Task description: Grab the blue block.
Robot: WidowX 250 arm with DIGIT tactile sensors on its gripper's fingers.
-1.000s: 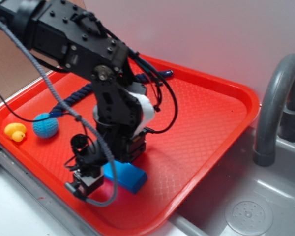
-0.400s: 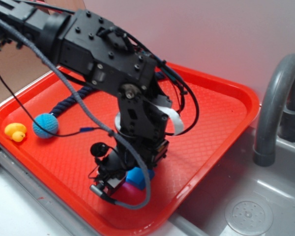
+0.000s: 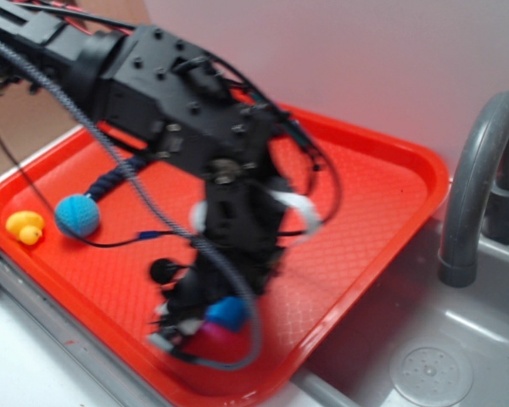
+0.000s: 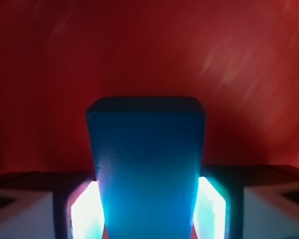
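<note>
In the wrist view the blue block [image 4: 147,169] stands squarely between the two pads [image 4: 84,211] of the pincer [image 4: 147,214], its long axis running straight away from the camera, both pads pressed against its sides: the pincer grips it. Outside, the arm [image 3: 229,212] bends steeply down over the red tray's [image 3: 382,203] near edge; the blur hides whether the block has left the tray.

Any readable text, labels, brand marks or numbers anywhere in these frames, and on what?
None can be read.
The blue block between the pincer fingers has plain faces.
The red tray, knitted ball, yellow duck and grey faucet show no print.
The arm is motion-blurred; any marking there is illegible.
</note>
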